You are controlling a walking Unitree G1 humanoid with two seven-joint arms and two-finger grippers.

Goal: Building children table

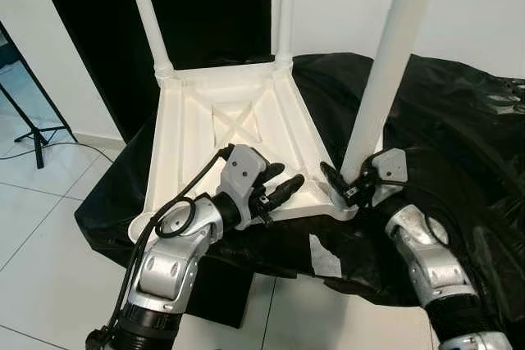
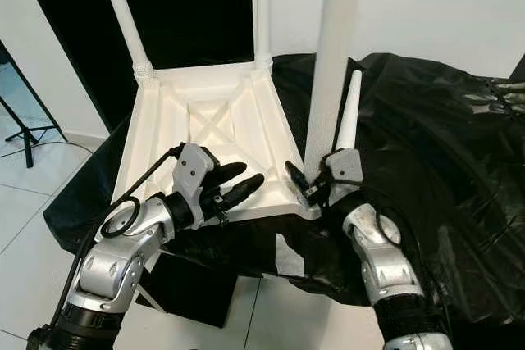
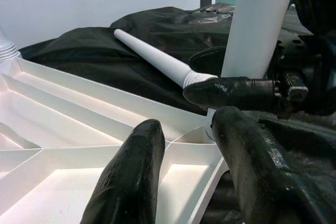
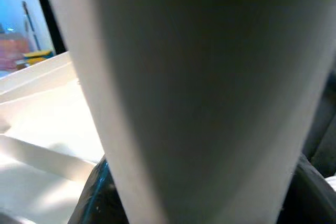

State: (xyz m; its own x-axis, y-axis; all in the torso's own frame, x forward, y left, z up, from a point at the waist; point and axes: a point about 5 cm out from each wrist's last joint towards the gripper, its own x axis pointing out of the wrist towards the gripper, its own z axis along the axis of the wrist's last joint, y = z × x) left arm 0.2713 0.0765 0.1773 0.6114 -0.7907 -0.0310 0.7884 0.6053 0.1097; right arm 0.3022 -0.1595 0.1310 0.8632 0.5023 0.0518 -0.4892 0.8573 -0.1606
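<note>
**Spotter:** On the black sheet [image 1: 459, 120], what have you got in front of you?

**Me:** One white tabletop [image 1: 205, 141], flipped underside up, ribs showing with a cross brace in the middle. I count four legs in all. Two far legs stand upright in the far corners, the far-left leg [image 1: 146, 6] and the far-right leg [image 1: 283, 6]. A third leg [image 1: 385, 71] stands at the near right corner, upright with a slight tilt. The fourth, a loose leg [image 2: 349, 112], lies on the sheet just beyond that corner.

**Spotter:** And the grippers?

**Me:** My right gripper [image 1: 351, 184] is at the foot of the third leg, its fingers closed around the base where it meets the corner socket. The right wrist camera sees that leg pressed up close. My left gripper [image 1: 279, 186] sits over the near edge of the tabletop, pointing toward that same corner, fingers parted a moderate way and gripping nothing; the left wrist view shows the tabletop's ribs between them.

**Spotter:** Anything around it?

**Me:** A dark door [image 1: 205, 6] behind, tiled floor [image 1: 49, 227] to my left, one tripod stand [image 1: 33, 133] there.
</note>
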